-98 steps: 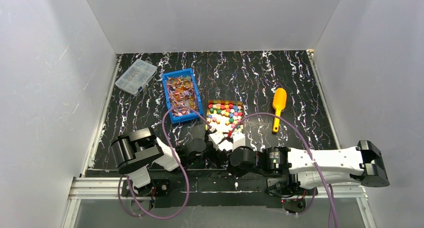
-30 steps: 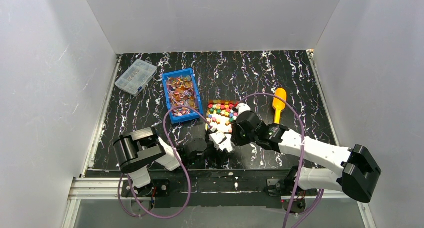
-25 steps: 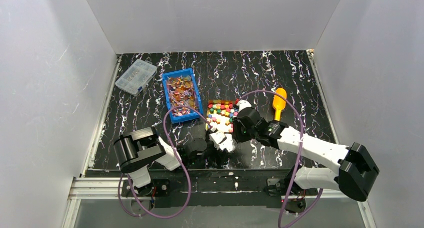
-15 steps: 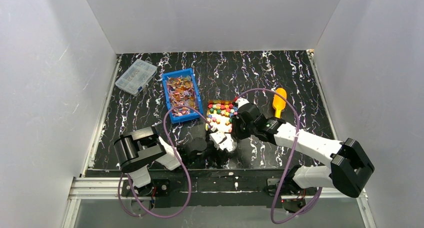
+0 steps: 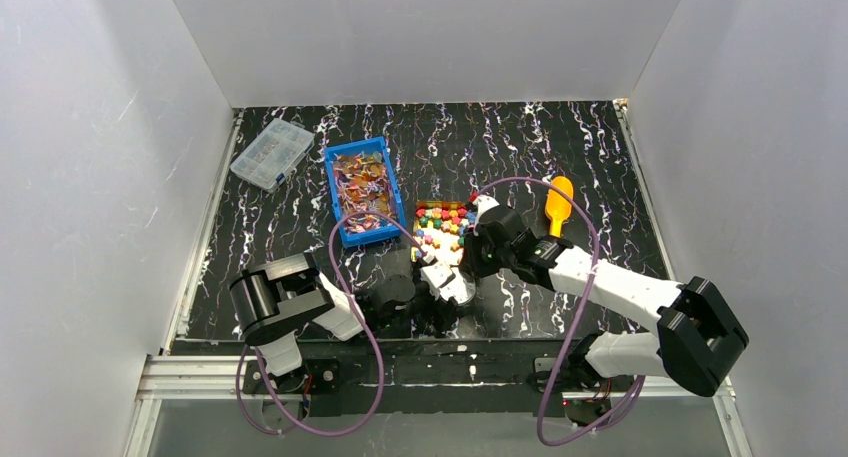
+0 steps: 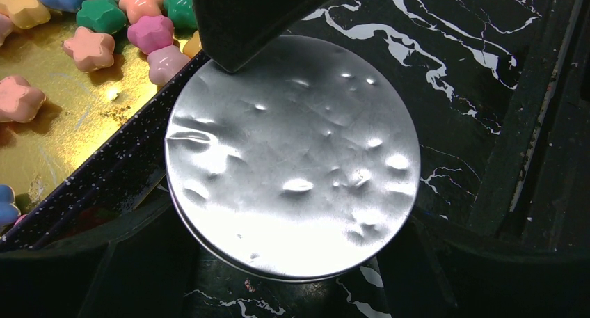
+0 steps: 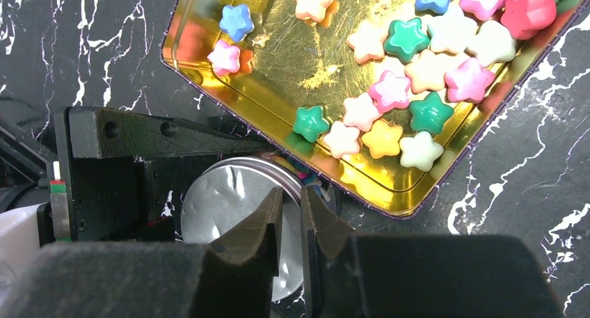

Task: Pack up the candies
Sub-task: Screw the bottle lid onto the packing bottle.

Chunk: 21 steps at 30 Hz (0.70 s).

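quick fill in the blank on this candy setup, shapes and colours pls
1. The loose candies in the tray are ____-shaped.
2. The inside of that tray is ____ in colour.
3. The wrapped candies fill a ____ bin.
4. The plastic scoop is ____.
Missing words: star; gold; blue; orange
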Each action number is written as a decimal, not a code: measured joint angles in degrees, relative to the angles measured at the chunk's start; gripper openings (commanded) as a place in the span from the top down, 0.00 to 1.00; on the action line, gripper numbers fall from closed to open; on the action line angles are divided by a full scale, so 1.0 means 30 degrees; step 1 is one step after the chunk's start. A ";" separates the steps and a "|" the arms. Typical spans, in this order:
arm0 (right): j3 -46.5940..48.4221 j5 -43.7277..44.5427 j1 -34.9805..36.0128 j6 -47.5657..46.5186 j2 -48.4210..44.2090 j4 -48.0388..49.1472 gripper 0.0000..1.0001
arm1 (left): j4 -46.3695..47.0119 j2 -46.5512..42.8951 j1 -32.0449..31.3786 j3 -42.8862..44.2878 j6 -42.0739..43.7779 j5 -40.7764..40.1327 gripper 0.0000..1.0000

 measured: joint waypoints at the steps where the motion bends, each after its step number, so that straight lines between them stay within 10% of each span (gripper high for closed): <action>1: -0.0044 -0.0051 -0.0007 -0.0007 -0.0022 0.0051 0.80 | 0.0000 0.0000 0.0000 0.0000 0.0007 0.0000 0.71; 21: -0.4306 -0.0146 0.0007 0.2055 -0.5195 0.1333 0.88 | -0.0255 -0.0007 -0.0408 0.0160 0.0437 0.1071 0.72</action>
